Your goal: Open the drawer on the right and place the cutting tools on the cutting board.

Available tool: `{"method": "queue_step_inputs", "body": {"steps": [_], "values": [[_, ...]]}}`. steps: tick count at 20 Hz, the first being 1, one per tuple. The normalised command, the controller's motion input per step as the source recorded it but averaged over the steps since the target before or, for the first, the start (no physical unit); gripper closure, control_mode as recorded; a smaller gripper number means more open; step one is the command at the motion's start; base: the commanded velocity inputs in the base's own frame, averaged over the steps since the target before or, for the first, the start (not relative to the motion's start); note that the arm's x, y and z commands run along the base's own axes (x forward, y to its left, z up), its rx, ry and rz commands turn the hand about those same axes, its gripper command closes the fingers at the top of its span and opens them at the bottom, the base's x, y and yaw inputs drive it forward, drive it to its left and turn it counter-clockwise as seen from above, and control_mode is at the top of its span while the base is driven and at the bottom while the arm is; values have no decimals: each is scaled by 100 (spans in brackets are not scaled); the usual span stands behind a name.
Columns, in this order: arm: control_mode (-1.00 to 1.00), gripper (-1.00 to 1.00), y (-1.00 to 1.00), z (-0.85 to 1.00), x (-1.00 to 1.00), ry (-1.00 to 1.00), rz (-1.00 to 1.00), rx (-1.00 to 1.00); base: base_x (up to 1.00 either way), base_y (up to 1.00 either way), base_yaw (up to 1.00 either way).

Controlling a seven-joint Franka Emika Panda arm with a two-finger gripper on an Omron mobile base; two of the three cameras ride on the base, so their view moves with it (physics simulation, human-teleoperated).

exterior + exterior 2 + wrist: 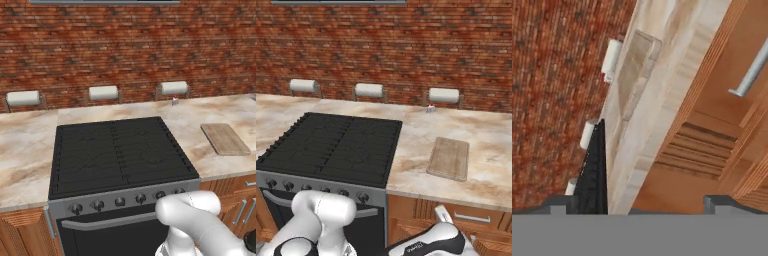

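Claw [640,202] spread wide, holding nothing — just beside the closed drawer [732,65] under the counter edge [662,115].

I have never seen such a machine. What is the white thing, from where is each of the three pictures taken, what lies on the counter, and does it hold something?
The white thing is a robot arm in a simulated kitchen. Two pictures come from cameras behind the arm, one on its left and one on its right; both look over a black stove and a marbled counter. The third comes from a camera on the hand, rolled sideways and close to the wooden cabinet front, where a drawer with a grey bar handle is shut. On the counter lies a wooden cutting board; three paper towel rolls hang on the brick wall. The gripper is open and holds nothing.
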Motion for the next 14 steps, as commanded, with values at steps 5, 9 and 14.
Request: {"method": "queue_step_inputs", "body": {"steps": [5,9,14], "values": [[-100,-100,-21,-53,21,0,0,11,0,0,0],[-100,-100,-2,-49,42,0,0,12,0,0,0],[-100,-100,-8,-40,51,0,0,12,0,0,0]]}}
